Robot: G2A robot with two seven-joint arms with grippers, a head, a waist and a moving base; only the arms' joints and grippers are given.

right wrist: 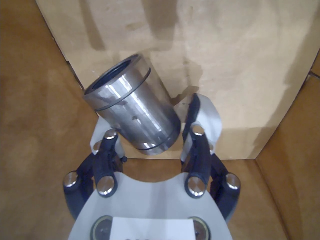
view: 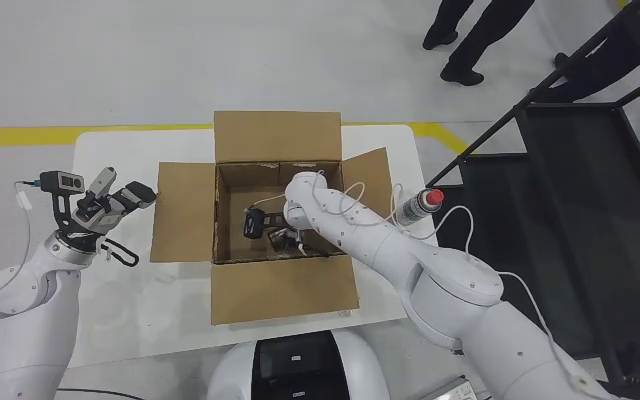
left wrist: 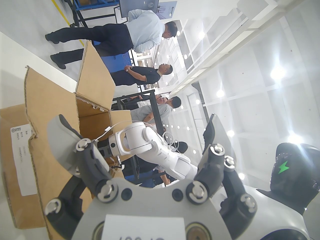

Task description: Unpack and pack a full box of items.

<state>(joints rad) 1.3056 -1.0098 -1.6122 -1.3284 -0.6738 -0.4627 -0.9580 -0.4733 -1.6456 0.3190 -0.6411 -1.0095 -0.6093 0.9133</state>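
As it stands on the white table (view: 110, 300), the cardboard box (view: 185, 212) has all four flaps folded outward, so its inside is open from above. In the left wrist view, the box's outer wall carries a white label (left wrist: 20, 158).

The right arm (view: 370, 240) comes across the box's flap on its own side and bends down into the box. The right gripper (right wrist: 146, 123) is deep inside, close to the box floor and near one inner wall. Its fingers (right wrist: 197, 116) are partly spread and straddle a steel cylinder (right wrist: 125, 101). A thin gap shows between one finger and the metal, while the other finger is partly hidden behind the cylinder. Nothing shows a firm clamp on it.

The steel cylinder is hollow, with dark grooves around each end. It lies tilted inside the box, its open end pointing toward the box wall.

The left arm (view: 45, 270) is outside the box, beyond the opposite flap. The left gripper (view: 125, 188) is held up above the table, well apart from the box. Its fingers (left wrist: 62, 136) are spread wide with nothing between them.

A red-capped bottle (view: 425, 203) stands just outside the box's flap on the right arm's side.
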